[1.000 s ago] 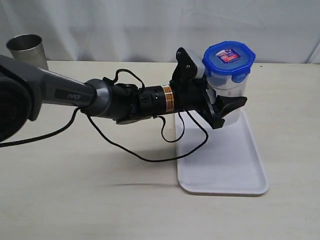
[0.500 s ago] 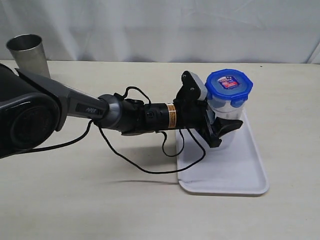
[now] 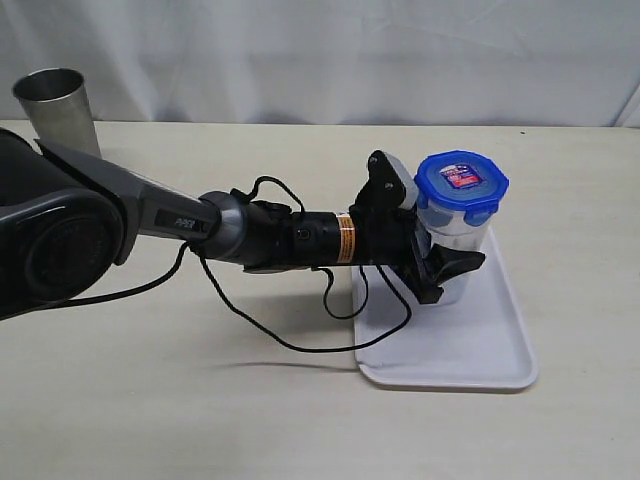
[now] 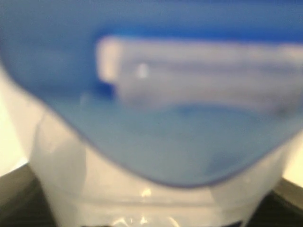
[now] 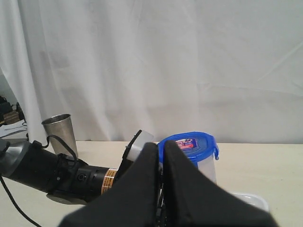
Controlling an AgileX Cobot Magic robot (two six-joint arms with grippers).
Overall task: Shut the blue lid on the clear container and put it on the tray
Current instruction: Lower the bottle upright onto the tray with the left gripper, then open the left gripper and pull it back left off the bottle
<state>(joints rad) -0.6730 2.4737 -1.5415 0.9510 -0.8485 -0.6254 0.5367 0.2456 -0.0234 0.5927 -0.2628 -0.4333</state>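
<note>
A: Quick one. Where's the clear container (image 3: 455,238)?
B: Upright over the tray (image 3: 470,350), toward its 12 o'clock end. I'm taking 12 as the curtain (image 3: 300,60) side of the exterior view. The blue lid (image 3: 461,185) sits on top, level, with its side flaps down. Can't tell if they're snapped.
A: Base down on the tray?
B: Can't tell. My left gripper (image 3: 447,255) covers the bottom edge. It looks touching or just above.
A: So the left has it?
B: Yes. It comes in flat from 9 o'clock, jaws clamped around the container's body below the lid. The left wrist view is all blurred blue lid and clear wall, so the camera is right up against it.
A: Right side?
B: The right gripper (image 5: 161,189) is clenched on nothing, fingers pressed together, parked well apart from the tray. It's not in the exterior view.
A: Anything else?
B: A steel cup (image 3: 57,100) at 10 o'clock on the table (image 3: 200,400), well apart. Ignore it.
A: Step?
B: I'd label it placing. Lid on, container at the tray, set-down nearly finished.
A: Next move?
B: My call: settle the base flat if it isn't already. Then spread the jaws and back out level toward 9 o'clock, no twist. The container is tall and narrow, so a finger dragging its wall could tip it. The cable (image 3: 290,348) loops by the tray's 9 o'clock edge, so I'd watch that too.
</note>
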